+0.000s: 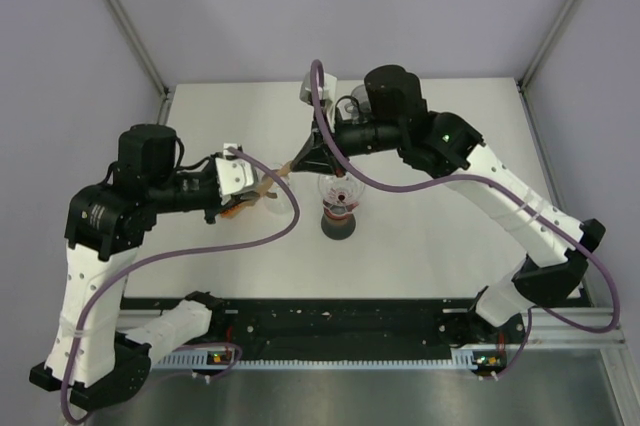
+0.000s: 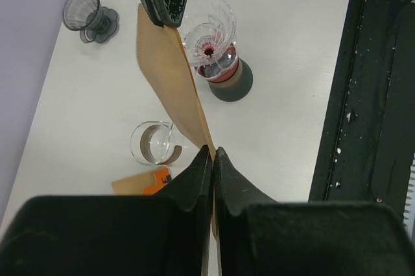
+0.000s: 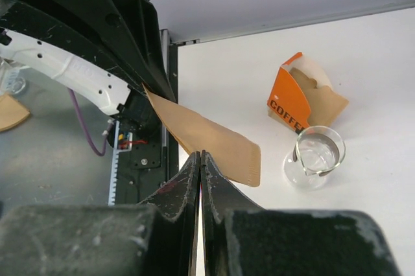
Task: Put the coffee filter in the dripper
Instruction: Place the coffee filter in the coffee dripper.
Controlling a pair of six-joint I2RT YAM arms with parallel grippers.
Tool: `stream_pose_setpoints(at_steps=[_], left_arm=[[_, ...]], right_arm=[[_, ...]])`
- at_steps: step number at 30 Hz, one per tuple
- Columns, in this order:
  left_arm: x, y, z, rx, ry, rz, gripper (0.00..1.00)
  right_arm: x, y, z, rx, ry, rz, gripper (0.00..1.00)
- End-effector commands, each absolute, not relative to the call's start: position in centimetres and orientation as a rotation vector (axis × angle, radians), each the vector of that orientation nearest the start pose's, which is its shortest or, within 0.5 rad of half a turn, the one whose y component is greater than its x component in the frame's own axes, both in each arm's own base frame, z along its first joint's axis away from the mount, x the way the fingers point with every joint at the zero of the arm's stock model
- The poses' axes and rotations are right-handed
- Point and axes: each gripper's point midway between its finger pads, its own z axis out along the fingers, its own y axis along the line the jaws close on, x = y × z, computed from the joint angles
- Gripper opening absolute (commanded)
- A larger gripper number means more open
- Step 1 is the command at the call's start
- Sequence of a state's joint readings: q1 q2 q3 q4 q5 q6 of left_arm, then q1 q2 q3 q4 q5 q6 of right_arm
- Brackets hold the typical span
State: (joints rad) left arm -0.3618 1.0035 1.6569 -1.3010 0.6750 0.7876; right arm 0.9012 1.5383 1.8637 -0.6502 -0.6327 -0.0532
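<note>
Two pincers (image 2: 213,154) (image 3: 200,157) pinch one filter (image 2: 170,81) near orange "COFFE" box (image 3: 285,104).

Overhead plus close wrist views; shared filter (image 2: 170,75)

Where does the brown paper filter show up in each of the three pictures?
Top external: coffee filter just left of centre, a small tan sliver.
Left wrist: coffee filter mid-picture, a diagonal tan strip.
Right wrist: coffee filter central, a slanting tan sheet.
Shared landmark: orange filter pack.
</note>
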Motion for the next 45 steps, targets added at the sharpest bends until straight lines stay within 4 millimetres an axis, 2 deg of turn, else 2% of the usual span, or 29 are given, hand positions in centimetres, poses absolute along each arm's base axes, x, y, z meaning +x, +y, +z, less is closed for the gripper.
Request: stream_pose_setpoints(at_steps=[1, 2, 9, 12, 14, 17, 22, 26, 29, 31, 33, 38, 41, 45], left_arm=[[16.0, -15.8, 37.5, 1.4, 1.519, -0.519, 0.08], [15.9, -15.9, 37.6, 1.399, 1.518, -0.53, 0.0], [16.0, -16.0, 36.9, 1.374, 1.582, -0.569, 0.0], [16.3, -16.0, 37.0, 1.359, 1.58, -0.557, 0.0], [16.4, -16.1, 37.3, 1.343, 1.578, -0.563, 0.0], [16.2, -16.3, 37.6, 1.326, 1.585, -0.585, 0.0], [15.9, -16.6, 37.8, 1.302, 1.6, -0.626, 0.0], [15.9, -16.7, 38.0, 1.281, 1.608, -0.643, 0.0], [16.0, -16.8, 38.4, 1.247, 1.617, -0.657, 0.0], [15.9, -17.1, 38.9, 1.221, 1.613, -0.686, 0.0], [15.6, -17.3, 39.1, 1.197, 1.622, -0.718, 0.0], [14.7, -17.4, 39.3, 1.183, 1.603, -0.753, 0.0], [14.5, -17.4, 39.5, 1.181, 1.585, -0.75, 0.0], [14.5, -17.3, 39.1, 1.199, 1.571, -0.731, 0.0]], right_arm=[[17.6, 38.2, 43.5, -1.267, 1.395, 1.12, 0.0], [17.5, 38.3, 43.6, -1.272, 1.385, 1.122, 0.0], [17.6, 38.1, 43.6, -1.279, 1.369, 1.111, 0.0], [16.2, 38.1, 43.6, -1.346, 1.31, 1.158, 0.0], [16.0, 38.0, 43.5, -1.362, 1.29, 1.146, 0.0], [16.1, 37.2, 44.1, -1.356, 1.228, 1.078, 0.14], [12.5, 35.7, 45.6, -1.412, 0.928, 1.006, 0.44], [12.1, 35.1, 45.8, -1.403, 0.835, 0.965, 0.48], [12.0, 35.7, 45.6, -1.419, 0.822, 0.955, 0.47], [12.3, 36.8, 44.6, -1.445, 0.841, 0.914, 0.48], [12.8, 37.4, 43.9, -1.464, 0.844, 0.856, 0.58], [15.6, 37.6, 44.6, -1.365, 0.952, 0.77, 0.71], [17.0, 37.1, 45.0, -1.299, 1.028, 0.809, 0.75], [17.6, 36.6, 44.9, -1.264, 1.068, 0.916, 0.79]])
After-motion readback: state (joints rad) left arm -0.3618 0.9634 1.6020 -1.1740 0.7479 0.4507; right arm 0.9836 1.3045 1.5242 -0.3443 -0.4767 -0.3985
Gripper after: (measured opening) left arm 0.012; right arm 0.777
